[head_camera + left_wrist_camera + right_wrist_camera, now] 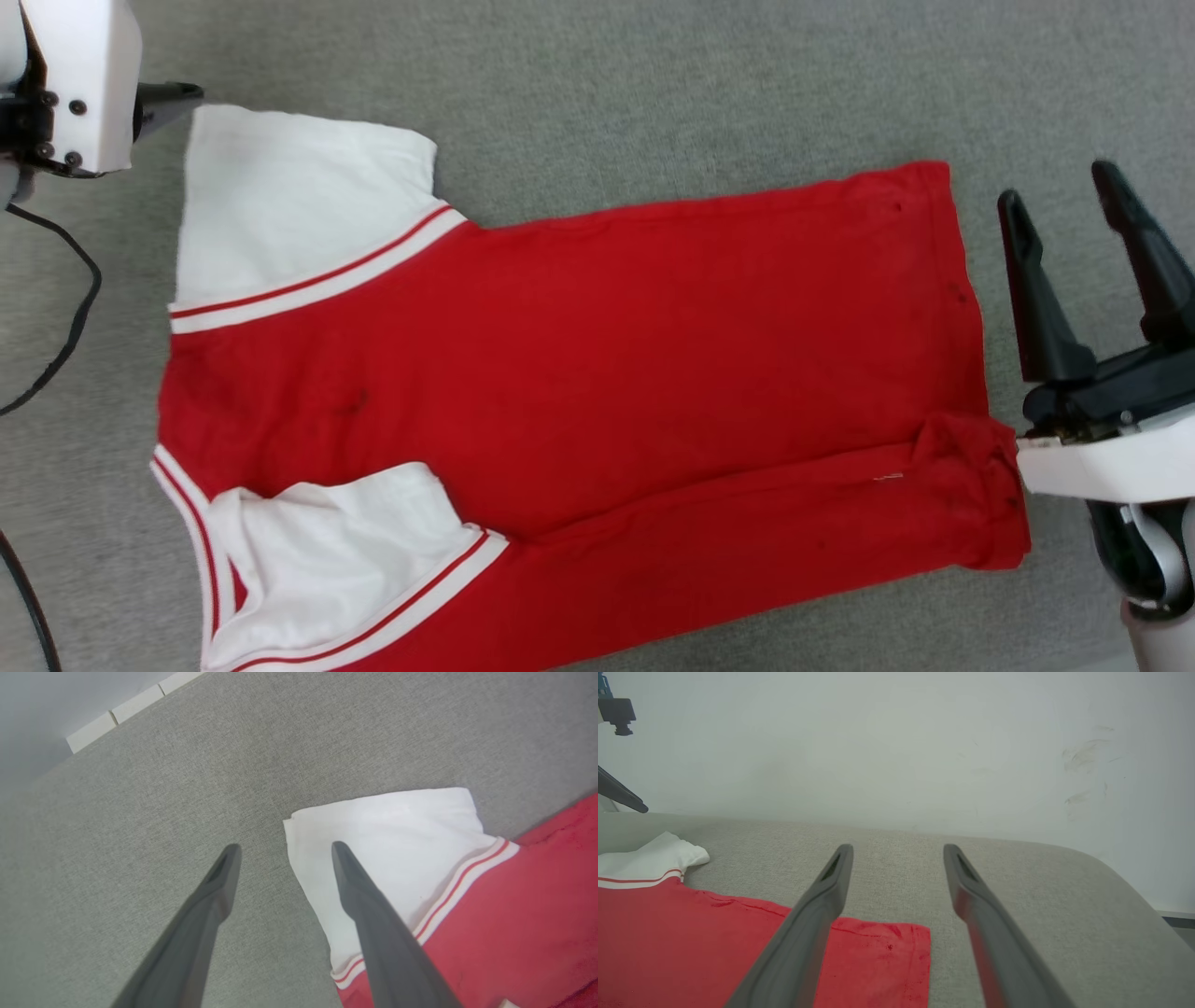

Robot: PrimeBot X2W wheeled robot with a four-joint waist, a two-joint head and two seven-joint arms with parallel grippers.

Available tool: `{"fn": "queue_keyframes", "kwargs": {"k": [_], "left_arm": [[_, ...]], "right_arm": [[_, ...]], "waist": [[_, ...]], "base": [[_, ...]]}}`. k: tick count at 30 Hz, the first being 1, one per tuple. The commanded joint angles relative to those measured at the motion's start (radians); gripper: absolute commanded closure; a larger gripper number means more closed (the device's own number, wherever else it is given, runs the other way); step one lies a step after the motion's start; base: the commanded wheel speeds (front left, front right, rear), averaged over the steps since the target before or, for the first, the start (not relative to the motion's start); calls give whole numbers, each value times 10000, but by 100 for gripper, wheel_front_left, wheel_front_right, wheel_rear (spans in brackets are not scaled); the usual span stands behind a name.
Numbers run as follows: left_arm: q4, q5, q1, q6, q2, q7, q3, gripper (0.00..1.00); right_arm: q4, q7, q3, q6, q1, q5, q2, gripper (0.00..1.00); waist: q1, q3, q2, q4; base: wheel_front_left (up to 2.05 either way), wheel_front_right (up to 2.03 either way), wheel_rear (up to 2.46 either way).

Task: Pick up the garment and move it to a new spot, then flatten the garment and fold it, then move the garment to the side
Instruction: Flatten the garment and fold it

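The red garment (597, 373) lies spread out on a grey fabric surface (653, 84) between the two grippers, with the sleeves on the side of the left gripper and the hem (952, 280) on the side of the right one. No lettering shows on the side that faces up. The long edge nearer to the robot is folded over onto the body, and its corner (971, 467) close to the right gripper's base is a little bunched.

The left gripper (285, 848) has its fingers spread wide and holds nothing. One finger is above the outer edge of the white sleeve (397, 849) and the other is above the bare grey surface. The tips do not touch the cloth.

The right gripper (1060, 191) is also wide apart and empty. It stands just beside the hem, off the cloth, with the far hem corner next to its inner finger. A pale wall (896, 742) rises beyond its fingertips.
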Motion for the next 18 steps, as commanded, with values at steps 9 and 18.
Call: {"fn": "queue_keyframes", "kwargs": {"k": [9,18], "left_arm": [[441,345,-305,-336,-233,1083,-787,0],[623,188,-92,-653,-405,876,-985,100]], "right_arm": [[225,-11,417,-8,-906,91,-225,0],[650,99,376,-8,-1512,116,-706,0]], "waist": [[-2,1174,0,-460],[-2,784,0,-236]], "base": [[0,0,0],[0,0,0]]}}
